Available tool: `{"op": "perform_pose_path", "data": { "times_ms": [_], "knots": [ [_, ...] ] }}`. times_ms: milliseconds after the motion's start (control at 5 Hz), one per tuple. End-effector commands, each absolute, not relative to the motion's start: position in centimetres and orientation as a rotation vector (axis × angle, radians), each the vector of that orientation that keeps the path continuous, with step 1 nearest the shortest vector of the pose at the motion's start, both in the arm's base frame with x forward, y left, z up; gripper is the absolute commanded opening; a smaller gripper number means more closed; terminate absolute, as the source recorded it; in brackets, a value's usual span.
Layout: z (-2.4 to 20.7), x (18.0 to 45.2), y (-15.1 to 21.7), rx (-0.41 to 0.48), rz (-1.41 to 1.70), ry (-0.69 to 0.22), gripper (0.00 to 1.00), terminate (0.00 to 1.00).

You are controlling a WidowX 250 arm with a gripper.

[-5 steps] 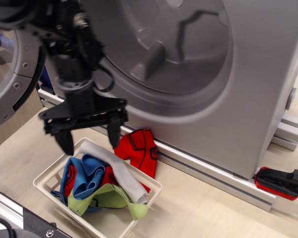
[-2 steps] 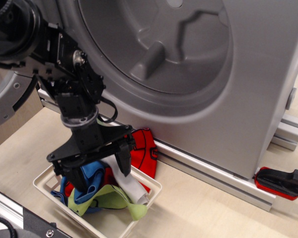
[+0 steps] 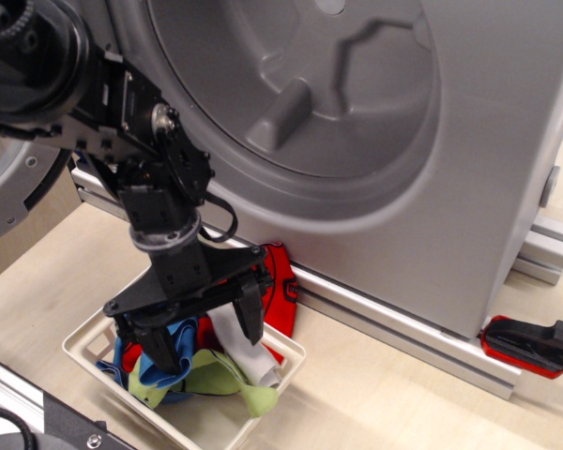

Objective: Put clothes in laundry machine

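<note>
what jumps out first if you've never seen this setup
The huge grey washing machine fills the top and right of the picture, its round drum gaping open. In front of it at lower left, the black pincer reaches down, open, into a white basket of bright clothes in blue, lime green, white and red. A red and black tool lies at the right edge of the table.

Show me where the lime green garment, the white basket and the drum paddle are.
lime green garment (image 3: 227,375): main view, its flat middle.
white basket (image 3: 291,351): main view, right rim.
drum paddle (image 3: 283,114): main view, rib's middle.
</note>
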State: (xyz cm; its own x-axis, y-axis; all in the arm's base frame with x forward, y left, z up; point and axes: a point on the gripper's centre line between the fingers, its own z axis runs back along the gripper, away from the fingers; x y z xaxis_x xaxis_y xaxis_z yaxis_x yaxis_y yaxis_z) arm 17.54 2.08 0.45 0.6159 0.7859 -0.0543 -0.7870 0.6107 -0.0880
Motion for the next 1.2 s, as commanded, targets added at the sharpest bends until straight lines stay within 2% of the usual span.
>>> {"op": "perform_pose_path", "data": {
  "times_ms": [0,200,400,600,1000],
  "knots": [
    [-2.3,18.4,1.9,0.007,0.912,-0.069,1.0,0.0],
    [-3.6,18.0,2.2,0.075,0.923,-0.088,1.0,0.0],
    [-3.0,17.7,2.7,0.11,0.952,-0.077,1.0,0.0],
    [-4.4,17.5,3.3,0.156,0.934,-0.074,1.0,0.0],
    [-6.2,17.4,4.4,0.195,0.919,-0.077,1.0,0.0]
  ]
}}
